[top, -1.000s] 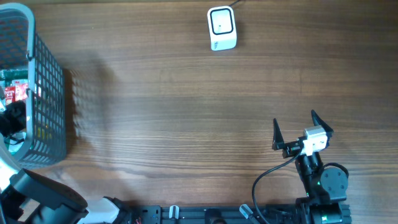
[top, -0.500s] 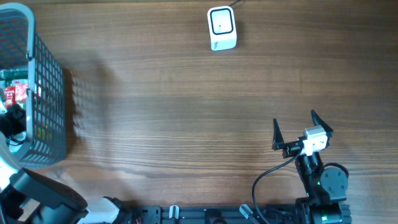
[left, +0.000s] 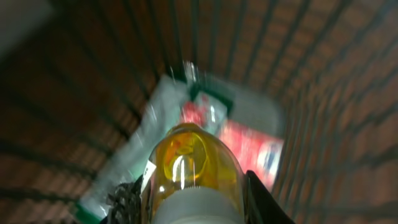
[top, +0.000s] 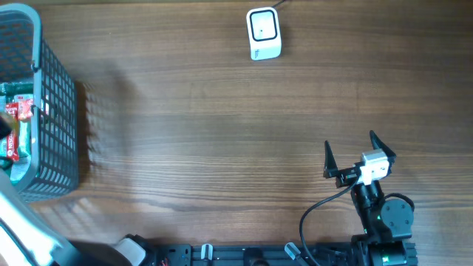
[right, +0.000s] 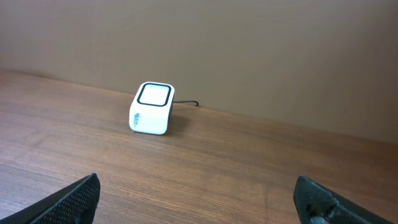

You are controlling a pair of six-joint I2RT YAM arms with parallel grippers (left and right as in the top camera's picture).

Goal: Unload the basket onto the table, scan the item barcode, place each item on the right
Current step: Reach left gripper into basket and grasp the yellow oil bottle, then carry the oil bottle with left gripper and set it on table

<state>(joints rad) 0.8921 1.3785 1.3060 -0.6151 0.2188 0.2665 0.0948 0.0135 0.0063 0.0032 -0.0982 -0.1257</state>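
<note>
Tabletop (top: 222, 148) of brown wood fills the overhead view. A white scanner (top: 264, 33) sits at the upper centre, its dark-rimmed pale window facing up. A grey mesh basket (top: 58, 111) stands at the left edge, partly cut off, with a red packet (top: 18, 111) and a green packet (top: 22, 140) showing inside. The bottle cannot be made out from here. At the lower right, the right jaws stand wide open above bare wood, well apart from the scanner.

From the left wrist, the picture is blurred. A bottle (left: 193, 158) of yellow liquid with a white near end sits at the lower centre, inside the basket (left: 298, 74). The left jaws grip it, one dark finger (left: 124, 202) pressed to each side. Beyond it lie a red-and-white packet (left: 256, 148) and a pale green packet (left: 146, 140) on the mesh floor.

From the right wrist, the scanner (right: 152, 107) rests left of centre on the tabletop (right: 249, 174), a thin cable (right: 186, 103) running from behind it. The right jaws are spread wide, their dark fingers (right: 71, 199) at the two lower corners, with nothing between them.
</note>
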